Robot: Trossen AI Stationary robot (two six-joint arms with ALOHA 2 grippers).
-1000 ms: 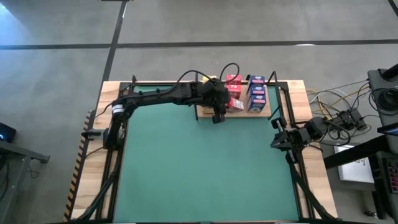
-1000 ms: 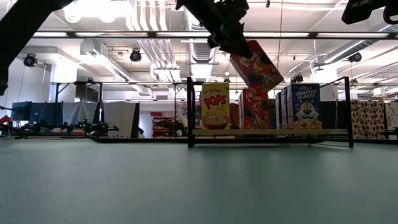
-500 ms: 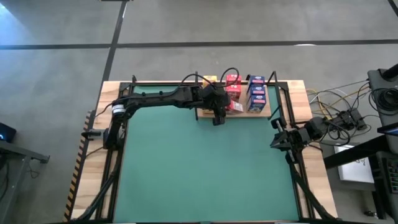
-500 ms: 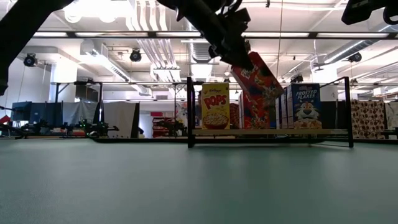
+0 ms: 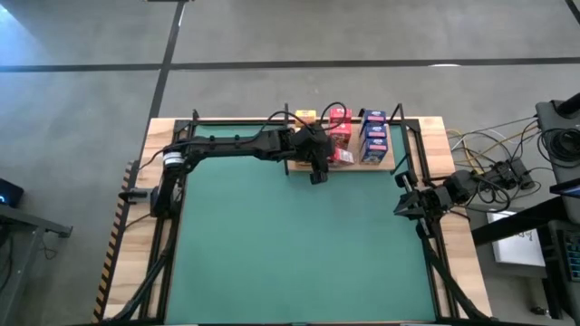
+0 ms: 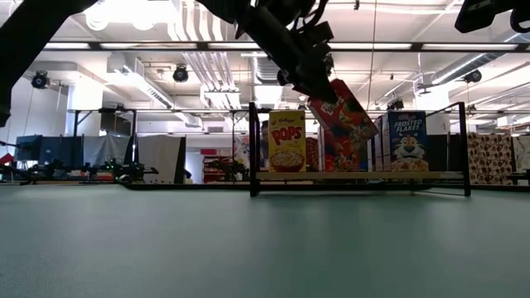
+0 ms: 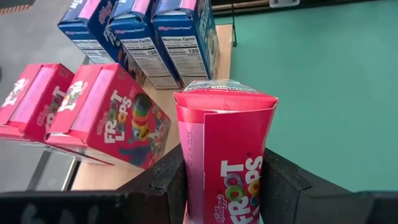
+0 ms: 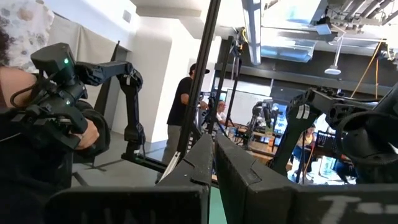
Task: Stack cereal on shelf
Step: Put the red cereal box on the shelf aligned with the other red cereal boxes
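Note:
My left gripper [image 5: 318,163] is shut on a red Froot Loops cereal box [image 6: 343,112] and holds it over the shelf [image 6: 356,175], a light-wood board with black posts at the table's far edge. Two more red boxes [image 7: 106,115], several blue boxes [image 7: 143,37] and a yellow Pops box [image 6: 286,141] stand on the board. My right gripper [image 5: 401,196] waits shut at the table's right edge, touching nothing. My left gripper pinches the red box between its two fingers [image 7: 168,180], on two opposite faces near the box's upper end [image 7: 227,186]. The fingers slant down from above. The box hangs tilted below them, its lower end [image 6: 364,136] clear of the board, in front of the standing red boxes.
The green mat [image 5: 290,244] covers most of the table in front of the shelf. Black posts [image 6: 252,149] stand at the shelf's corners. Cables and gear [image 5: 507,172] lie off the table's right side. People show in the room beyond, in the right wrist view.
My left gripper has gone down toward the shelf board with the red box. The box stays tilted and now hangs lower, in front of the standing red boxes.

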